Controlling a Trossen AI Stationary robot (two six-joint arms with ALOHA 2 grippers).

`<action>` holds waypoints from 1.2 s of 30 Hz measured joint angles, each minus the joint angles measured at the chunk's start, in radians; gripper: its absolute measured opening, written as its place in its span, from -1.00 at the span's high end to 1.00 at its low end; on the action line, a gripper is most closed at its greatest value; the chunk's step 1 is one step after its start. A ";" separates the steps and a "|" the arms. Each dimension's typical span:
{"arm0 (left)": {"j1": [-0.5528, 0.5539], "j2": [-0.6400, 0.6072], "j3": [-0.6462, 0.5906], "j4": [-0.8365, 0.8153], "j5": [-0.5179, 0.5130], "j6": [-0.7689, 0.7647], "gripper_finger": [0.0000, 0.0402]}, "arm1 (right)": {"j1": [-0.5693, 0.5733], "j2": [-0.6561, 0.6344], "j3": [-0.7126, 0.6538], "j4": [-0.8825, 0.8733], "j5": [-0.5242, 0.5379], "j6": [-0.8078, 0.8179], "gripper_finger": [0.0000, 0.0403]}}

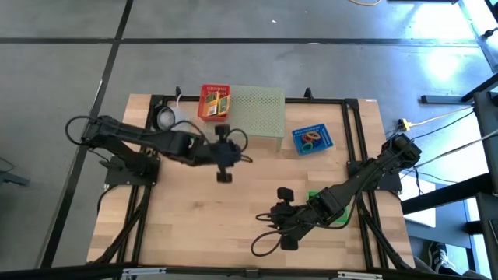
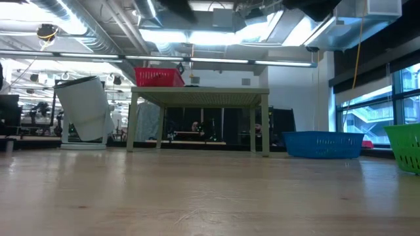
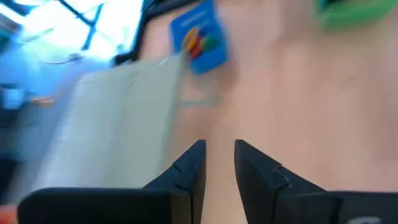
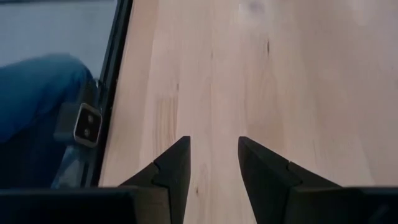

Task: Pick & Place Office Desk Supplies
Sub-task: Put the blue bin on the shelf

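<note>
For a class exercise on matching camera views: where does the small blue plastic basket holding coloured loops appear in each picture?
High view: the small blue plastic basket sits right of the pale green perforated stand.
Low view: basket at right, beside the stand's leg.
Left wrist view: basket near the top, blurred, past the stand.
Right wrist view: not in it.
Shared landmark: the stand.

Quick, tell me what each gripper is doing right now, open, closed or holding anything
Left gripper: open a little, nothing between its fingers.
Right gripper: open, empty.
</note>
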 joint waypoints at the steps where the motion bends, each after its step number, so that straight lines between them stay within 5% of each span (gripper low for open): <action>1: -0.020 0.000 0.000 0.022 0.020 -0.050 0.63 | 0.000 0.000 0.000 0.012 0.011 0.000 0.33; 7: -0.149 0.006 -0.032 0.065 0.100 -0.184 0.63 | -0.001 0.000 0.000 0.105 0.057 0.008 0.33; 18: -0.351 0.006 -0.110 0.156 0.113 -0.357 0.63 | -0.036 0.000 0.000 0.232 -0.027 -0.042 0.33; 23: -0.405 0.006 -0.110 0.172 0.062 -0.361 0.63 | -0.074 -0.023 0.001 -0.081 -0.010 0.183 0.33; 31: -0.455 0.006 -0.110 0.184 -0.018 -0.367 0.63 | -0.142 -0.102 0.001 -0.743 0.215 0.426 0.33; 36: -0.455 0.009 -0.110 0.185 -0.019 -0.374 0.63 | -0.233 -0.108 0.001 -0.886 0.252 0.459 0.33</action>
